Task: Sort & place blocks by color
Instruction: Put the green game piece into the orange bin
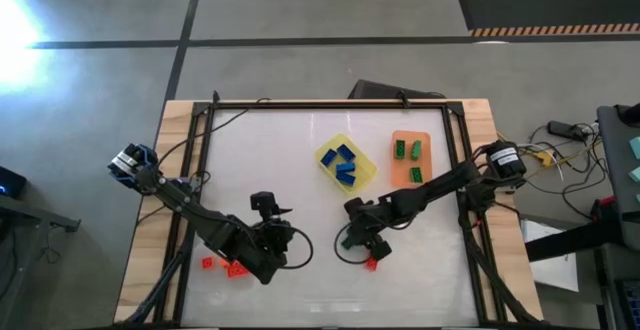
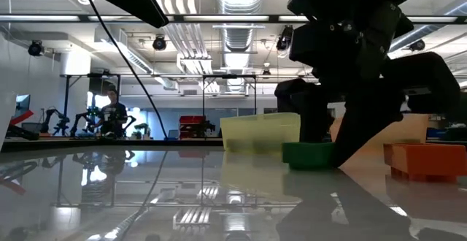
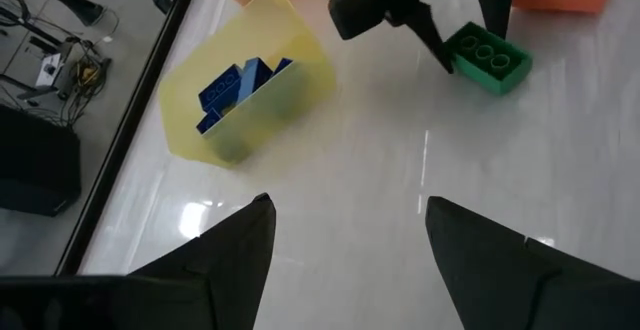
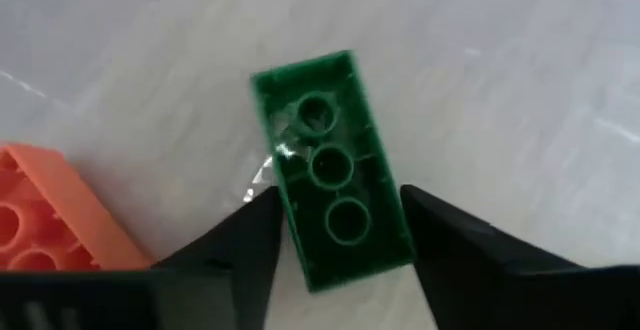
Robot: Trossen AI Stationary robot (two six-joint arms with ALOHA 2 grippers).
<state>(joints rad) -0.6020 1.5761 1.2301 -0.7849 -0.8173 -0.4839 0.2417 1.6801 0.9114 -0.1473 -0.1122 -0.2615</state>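
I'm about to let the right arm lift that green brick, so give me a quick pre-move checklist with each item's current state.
1. Green brick sits between the right end effector fingers: ok.
2. Fingers actually clamped on the brick: cannot tell; they flank it closely.
3. Nearby red-orange brick lies outside the fingers: ok.
4. Orange tray already holds green bricks, so it is the destination: ok.
5. Yellow tray holds only blue bricks: ok.
6. Left end effector open, empty, apart from the right arm: ok.
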